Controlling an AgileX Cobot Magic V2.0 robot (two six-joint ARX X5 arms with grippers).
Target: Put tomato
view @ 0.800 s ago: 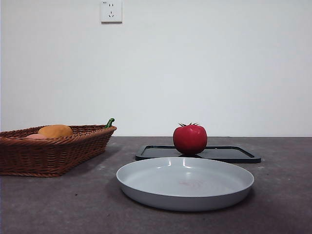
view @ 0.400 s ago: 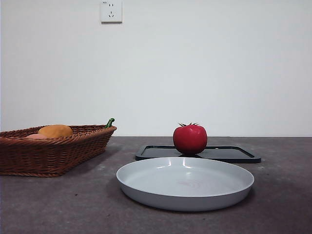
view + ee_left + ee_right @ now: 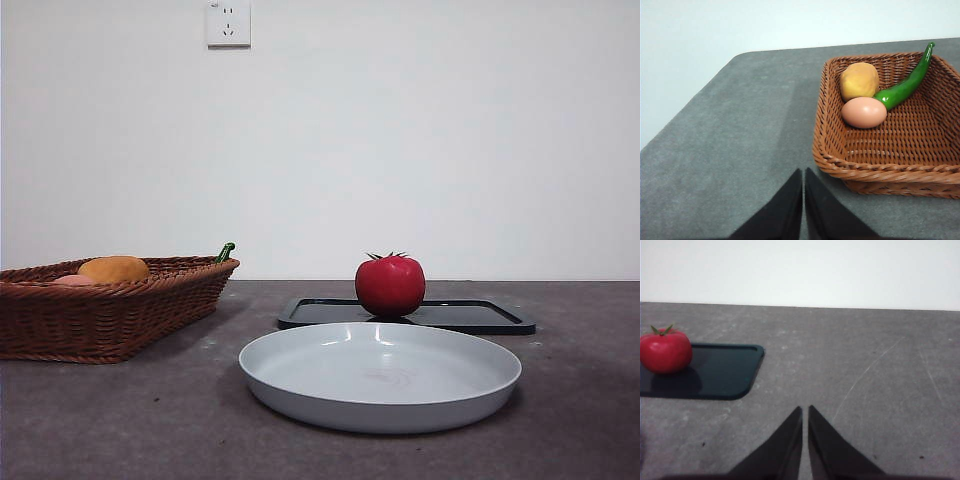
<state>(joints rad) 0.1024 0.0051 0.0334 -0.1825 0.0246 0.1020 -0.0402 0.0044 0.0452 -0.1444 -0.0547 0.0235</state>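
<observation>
The glossy red tomato (image 3: 390,285) with its dark-green calyx stands on a flat black tray (image 3: 470,316) behind a grey plate (image 3: 300,372). In the right wrist view the tomato (image 3: 665,351) rests on the tray (image 3: 720,372), well away from my right gripper (image 3: 805,412), which is shut and holds nothing. My left gripper (image 3: 803,175) is shut and hovers over bare table beside the wicker basket (image 3: 830,145). Neither arm shows in the front view.
The wicker basket (image 3: 150,300) at the left holds an orange-yellow fruit (image 3: 859,81), a pinkish egg (image 3: 864,112) and a green chilli pepper (image 3: 905,85). A wall socket (image 3: 228,22) sits high on the white wall. The table's edge runs close to the basket.
</observation>
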